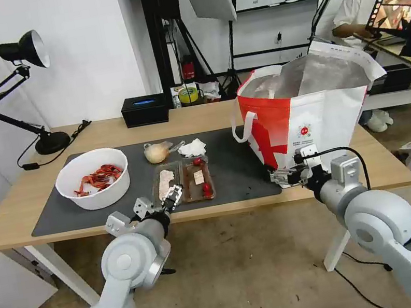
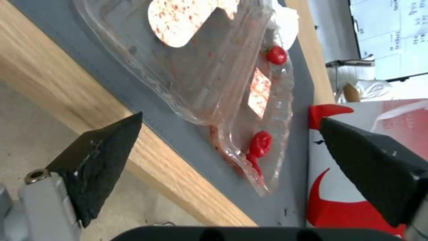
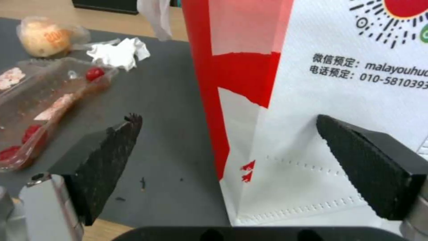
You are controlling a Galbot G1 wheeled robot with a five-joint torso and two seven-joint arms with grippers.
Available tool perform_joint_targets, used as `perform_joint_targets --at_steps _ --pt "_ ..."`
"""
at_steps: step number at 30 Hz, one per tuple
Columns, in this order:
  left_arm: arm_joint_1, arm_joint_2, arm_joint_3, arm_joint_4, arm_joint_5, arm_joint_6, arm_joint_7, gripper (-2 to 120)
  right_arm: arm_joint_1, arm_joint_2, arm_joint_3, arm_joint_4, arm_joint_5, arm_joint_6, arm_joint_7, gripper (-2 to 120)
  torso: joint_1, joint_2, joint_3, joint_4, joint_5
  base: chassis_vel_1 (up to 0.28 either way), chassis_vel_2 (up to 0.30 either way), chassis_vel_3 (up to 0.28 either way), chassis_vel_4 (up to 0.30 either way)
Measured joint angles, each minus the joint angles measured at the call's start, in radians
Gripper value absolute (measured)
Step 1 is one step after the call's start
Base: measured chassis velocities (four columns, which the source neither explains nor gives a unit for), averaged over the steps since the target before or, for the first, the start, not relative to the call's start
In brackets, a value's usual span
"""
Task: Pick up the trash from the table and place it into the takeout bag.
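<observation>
Both grippers hover at the table's (image 1: pixel 14 207) near edge with jaws spread: left gripper (image 1: pixel 170 200) just before the clear tray (image 1: pixel 183 179) (scraps inside), right gripper (image 1: pixel 287 176) facing the takeout bag's (image 1: pixel 308 105) lower corner; bowl (image 1: pixel 93 179), tissue (image 1: pixel 192 148) and wrapped lump (image 1: pixel 157 152) lie on the mat (image 1: pixel 234 170)

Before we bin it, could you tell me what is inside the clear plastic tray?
The clear plastic tray holds pale speckled scraps in both compartments, and small red pieces and reddish smears in the one nearer the takeout bag. The left gripper covers its near edge.
</observation>
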Motion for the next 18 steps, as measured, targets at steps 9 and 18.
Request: perform_joint_targets --at_steps 9,18 --pt "-0.006 -0.003 -0.012 0.017 -0.005 0.000 0.019 100 0.000 0.000 -0.001 -0.004 -0.002 0.000 0.001 100 0.000 0.000 0.000 0.0000 0.0001 0.000 0.000 0.000 0.000" --pt "-0.027 -0.017 0.007 0.046 -0.004 -0.001 0.021 100 0.000 -0.003 0.008 -0.004 -0.002 0.001 0.003 100 0.000 0.000 0.000 0.0000 0.0001 0.000 0.000 0.000 0.000"
